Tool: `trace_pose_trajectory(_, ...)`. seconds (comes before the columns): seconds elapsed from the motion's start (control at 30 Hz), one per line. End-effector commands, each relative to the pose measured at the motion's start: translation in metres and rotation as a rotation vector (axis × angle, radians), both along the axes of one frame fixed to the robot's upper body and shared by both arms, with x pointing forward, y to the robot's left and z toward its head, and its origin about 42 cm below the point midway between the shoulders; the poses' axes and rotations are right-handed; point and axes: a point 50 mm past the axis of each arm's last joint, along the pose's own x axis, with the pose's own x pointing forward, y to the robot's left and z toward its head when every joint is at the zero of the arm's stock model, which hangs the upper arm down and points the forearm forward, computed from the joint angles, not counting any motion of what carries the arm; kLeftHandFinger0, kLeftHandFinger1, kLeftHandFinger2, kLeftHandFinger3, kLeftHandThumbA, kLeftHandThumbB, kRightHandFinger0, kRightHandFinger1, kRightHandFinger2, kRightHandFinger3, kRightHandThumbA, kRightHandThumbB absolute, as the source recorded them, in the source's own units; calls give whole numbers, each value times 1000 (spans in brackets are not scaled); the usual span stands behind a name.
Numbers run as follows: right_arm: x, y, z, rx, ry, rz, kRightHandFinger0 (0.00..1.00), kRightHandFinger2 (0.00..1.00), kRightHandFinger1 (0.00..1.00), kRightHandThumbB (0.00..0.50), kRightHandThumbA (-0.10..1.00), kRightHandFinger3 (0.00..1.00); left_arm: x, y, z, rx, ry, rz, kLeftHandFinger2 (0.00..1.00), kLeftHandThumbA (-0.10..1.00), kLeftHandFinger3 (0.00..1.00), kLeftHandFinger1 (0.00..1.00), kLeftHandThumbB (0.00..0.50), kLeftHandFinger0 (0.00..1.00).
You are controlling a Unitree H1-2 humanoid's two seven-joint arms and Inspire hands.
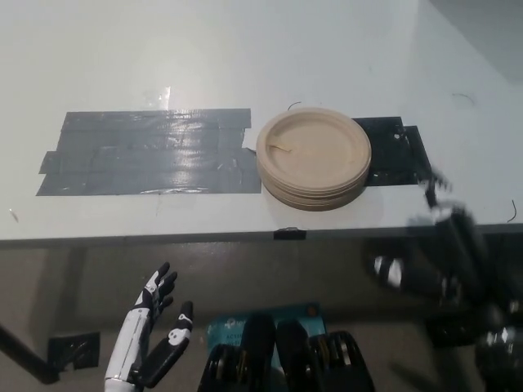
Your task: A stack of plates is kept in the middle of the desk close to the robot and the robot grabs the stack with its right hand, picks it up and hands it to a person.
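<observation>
A stack of tan paper plates (314, 158) sits on the white desk (204, 57), near its front edge, partly over grey tape. My black right hand (445, 237) is blurred at the lower right, at the desk's front edge and to the right of the stack, apart from it. I cannot make out how it stands. My white left hand (159, 327) rests below the desk edge at the lower left, fingers apart and holding nothing.
Wide strips of grey tape (147, 153) cover the desk left of the plates, and a dark patch (396, 155) lies to their right. The desk's front edge (245, 235) runs across the picture. Floor and a teal object (229, 327) show below.
</observation>
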Motion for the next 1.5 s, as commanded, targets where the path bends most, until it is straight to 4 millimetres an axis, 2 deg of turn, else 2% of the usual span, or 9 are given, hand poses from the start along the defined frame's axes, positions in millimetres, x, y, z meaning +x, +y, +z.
trace_pose_trajectory(0.0, 29, -2, 25, -168, -23, -10, 1000, 1000, 1000, 462, 1000, 1000, 2, 0, 11, -3, -61, -5, 1000, 631, 1000, 1000, 0, 1000)
trace_pose_trajectory(0.13, 57, 5, 25, -292, 38, 11, 1000, 1000, 1000, 443, 1000, 1000, 3, 1, 12, 4, -62, -3, 1000, 638, 1000, 1000, 0, 1000)
trace_pose_trajectory(0.33, 98, 13, 16, -448, 80, -6, 1000, 1000, 1000, 448, 1000, 1000, 7, 1, 16, -1, -84, -2, 1000, 682, 1000, 1000, 0, 1000)
trace_pose_trajectory(0.53, 124, 13, 4, -588, 127, -11, 1000, 1000, 1000, 474, 1000, 1000, 9, 1, 16, 1, -90, -7, 1000, 693, 1000, 1000, 0, 1000)
trace_pose_trajectory(0.63, 128, 16, -1, -646, 134, 0, 1000, 1000, 1000, 499, 1000, 1000, 9, 1, 16, 10, -88, -4, 1000, 724, 1000, 1000, 0, 1000)
trace_pose_trajectory(0.8, 132, 22, -10, -723, 146, 1, 1000, 1000, 1000, 500, 1000, 1000, 9, 1, 16, 7, -87, -6, 1000, 737, 1000, 1000, 0, 1000)
trace_pose_trajectory(1.13, 136, 31, -9, -774, 64, -12, 1000, 1000, 1000, 470, 1000, 1000, 11, 1, 18, 14, -88, -12, 1000, 768, 1000, 1000, 0, 1000)
trace_pose_trajectory(1.47, 140, 50, -25, -853, 20, 18, 1000, 1000, 1000, 473, 963, 1000, 13, 0, 21, 12, -92, -11, 1000, 747, 1000, 1000, 0, 1000)
